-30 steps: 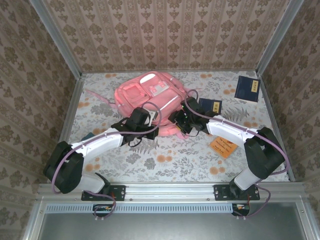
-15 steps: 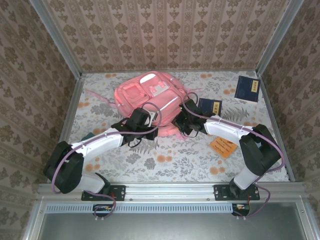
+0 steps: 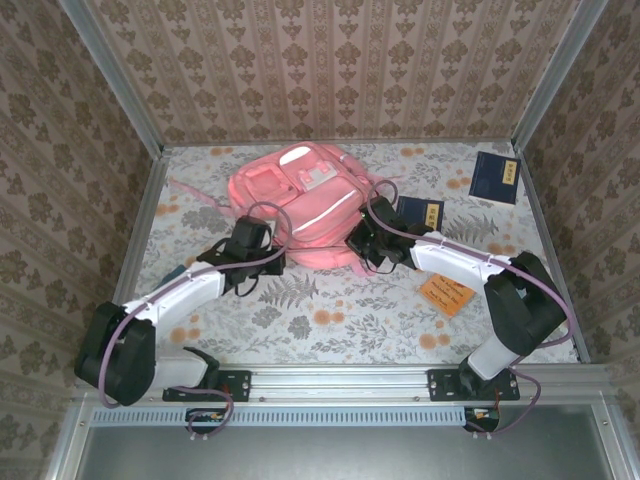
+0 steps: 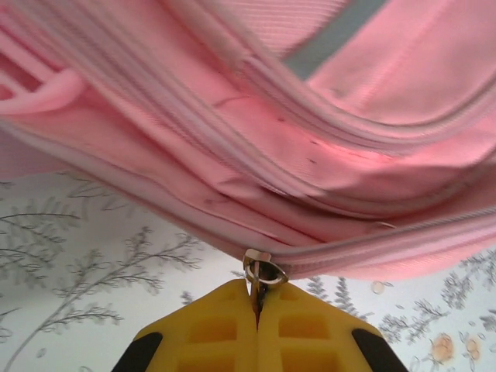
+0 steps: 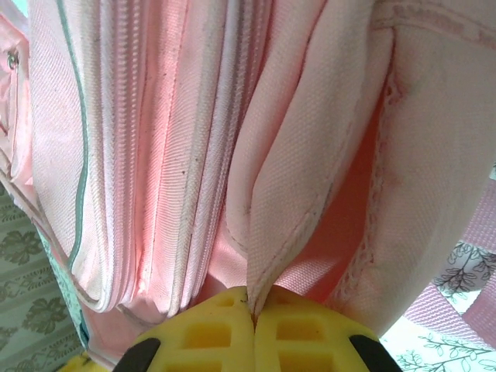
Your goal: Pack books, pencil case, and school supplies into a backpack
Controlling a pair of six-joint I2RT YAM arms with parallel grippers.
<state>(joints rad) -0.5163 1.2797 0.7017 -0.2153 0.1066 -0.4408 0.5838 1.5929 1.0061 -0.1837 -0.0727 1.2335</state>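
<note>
Tightly, the left end effector [image 4: 257, 301] pinches the pink backpack's [image 3: 300, 195] zipper pull [image 4: 262, 273], the right end effector [image 5: 253, 301] its flap [image 5: 288, 194].

- The backpack [image 3: 300, 195] lies on the table [image 3: 330, 320] toward the far edge, slightly left of the middle.
- The far book [image 3: 495, 177] lies by the far right corner, well apart from the backpack.
- The middle book [image 3: 421, 212] lies just right of the backpack, between it and the far book.
- The near book [image 3: 446, 294] lies in front of the middle book, closer to the near edge.
- The left gripper [image 4: 256, 298] sits at the backpack's near left side, a zipper pull [image 4: 262, 271] between its fingers.
- The right gripper [image 5: 252, 301] sits at the backpack's near right side, a fold of the backpack between its fingers.
</note>
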